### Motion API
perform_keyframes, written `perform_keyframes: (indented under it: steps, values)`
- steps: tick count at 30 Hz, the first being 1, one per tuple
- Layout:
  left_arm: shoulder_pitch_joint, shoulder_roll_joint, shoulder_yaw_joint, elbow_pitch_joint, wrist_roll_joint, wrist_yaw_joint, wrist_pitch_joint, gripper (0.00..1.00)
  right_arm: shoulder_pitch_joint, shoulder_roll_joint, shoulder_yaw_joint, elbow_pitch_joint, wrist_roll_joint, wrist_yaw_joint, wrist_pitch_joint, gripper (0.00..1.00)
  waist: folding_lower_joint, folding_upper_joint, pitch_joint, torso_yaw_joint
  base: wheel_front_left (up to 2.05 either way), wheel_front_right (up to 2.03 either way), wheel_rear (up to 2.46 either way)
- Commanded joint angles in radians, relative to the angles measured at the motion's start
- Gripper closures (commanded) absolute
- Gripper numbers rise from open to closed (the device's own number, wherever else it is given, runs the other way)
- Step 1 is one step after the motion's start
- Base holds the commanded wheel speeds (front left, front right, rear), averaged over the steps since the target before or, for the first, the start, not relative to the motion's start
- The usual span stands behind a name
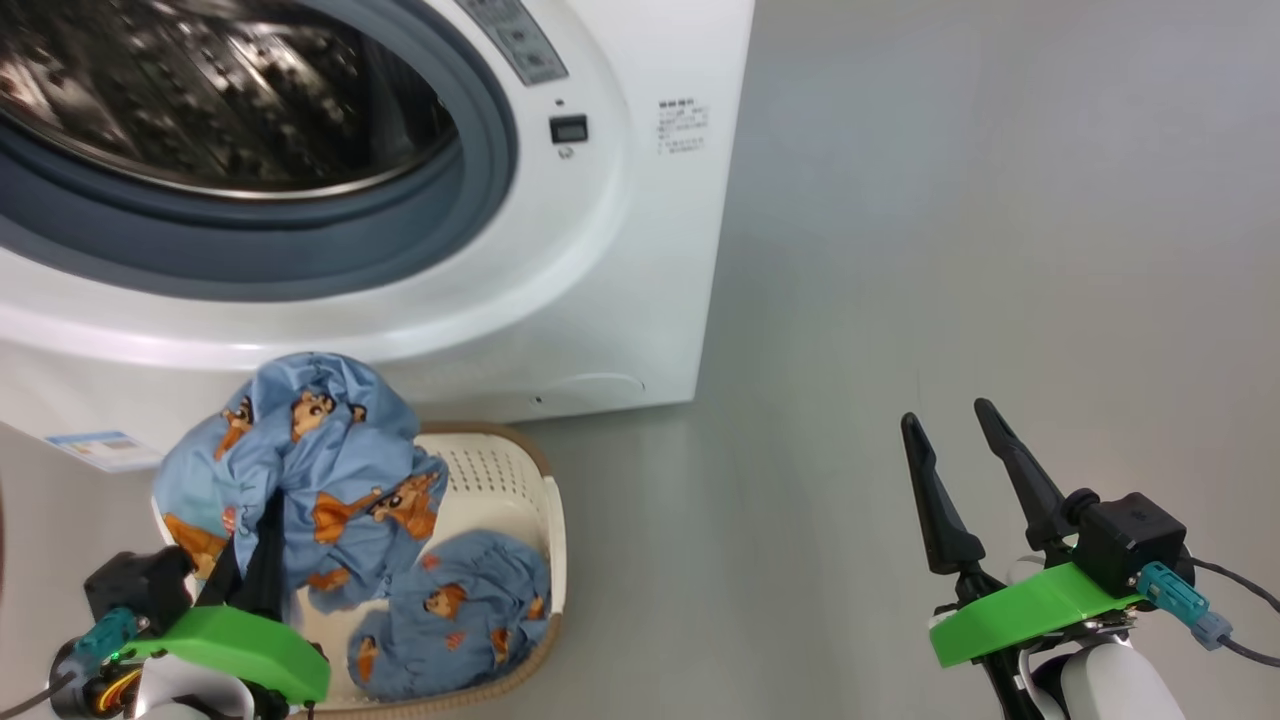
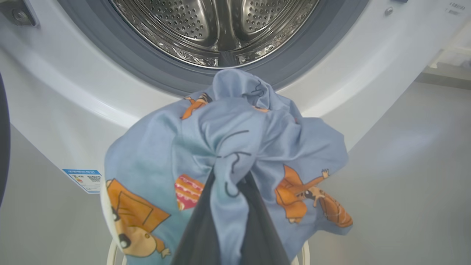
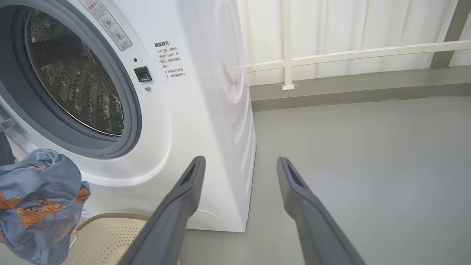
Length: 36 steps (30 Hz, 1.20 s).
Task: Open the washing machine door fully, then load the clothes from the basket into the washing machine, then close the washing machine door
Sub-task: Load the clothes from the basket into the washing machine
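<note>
The white washing machine (image 1: 610, 250) fills the upper left, its steel drum (image 1: 200, 90) uncovered inside the grey rubber ring (image 1: 250, 245). A dark curved strip (image 2: 3, 140) at the left edge may be the door's frame. In front of the machine stands the cream basket (image 1: 500, 470). My left gripper (image 1: 268, 515) is shut on a light blue bear-print garment (image 1: 310, 450), bunched and lifted above the basket, just below the drum opening (image 2: 217, 25). Another blue garment (image 1: 470, 610) lies in the basket. My right gripper (image 1: 948, 415) hangs open over bare floor to the right.
Grey floor (image 1: 1000, 250) stretches free to the right of the machine. A white railing (image 3: 331, 55) and a low grey kerb (image 3: 368, 84) run behind it. A blue label (image 2: 84, 179) and a small round flap (image 3: 204, 219) mark the machine's lower front.
</note>
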Motion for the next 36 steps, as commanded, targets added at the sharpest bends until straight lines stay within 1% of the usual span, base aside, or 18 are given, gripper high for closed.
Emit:
perform_keyframes:
  steps: [1, 7, 15, 18, 28, 36]
  values:
    - [0.008, 0.019, 0.048, -0.039, 0.015, -0.001, -0.014, 1.00, 0.008, 0.001, 0.018, -0.021, -0.009, 0.003, -0.005, 0.00, 0.0000, 0.0000, -0.043, 0.019, 0.00, 0.00, 0.00]
    - [0.061, -0.004, 0.098, -0.153, 0.083, -0.004, -0.014, 1.00, 0.018, 0.001, 0.013, -0.016, -0.010, 0.003, -0.005, 0.00, 0.0000, 0.0000, -0.083, 0.022, 0.00, 0.00, 0.00]
    - [0.116, -0.021, 0.132, -0.270, 0.109, -0.004, -0.014, 1.00, 0.036, 0.001, 0.005, -0.010, -0.009, 0.003, -0.005, 0.00, 0.0000, 0.0000, -0.131, 0.020, 0.00, 0.00, 0.00]
    - [0.149, -0.032, 0.165, -0.315, 0.127, -0.004, -0.014, 1.00, 0.050, 0.001, -0.001, -0.012, -0.010, 0.003, -0.005, 0.00, 0.0000, 0.0000, -0.157, 0.014, 0.00, 0.00, 0.00]
    - [0.221, -0.061, 0.219, -0.378, 0.159, -0.004, -0.014, 1.00, 0.083, 0.001, -0.009, -0.018, -0.021, 0.003, -0.005, 0.00, 0.0000, 0.0000, -0.197, 0.000, 0.00, 0.00, 0.00]
    - [0.258, -0.079, 0.233, -0.390, 0.175, -0.004, -0.014, 1.00, 0.112, 0.001, -0.021, -0.020, -0.014, 0.003, -0.005, 0.00, 0.0000, 0.0000, -0.212, 0.002, 0.00, 0.00, 0.00]
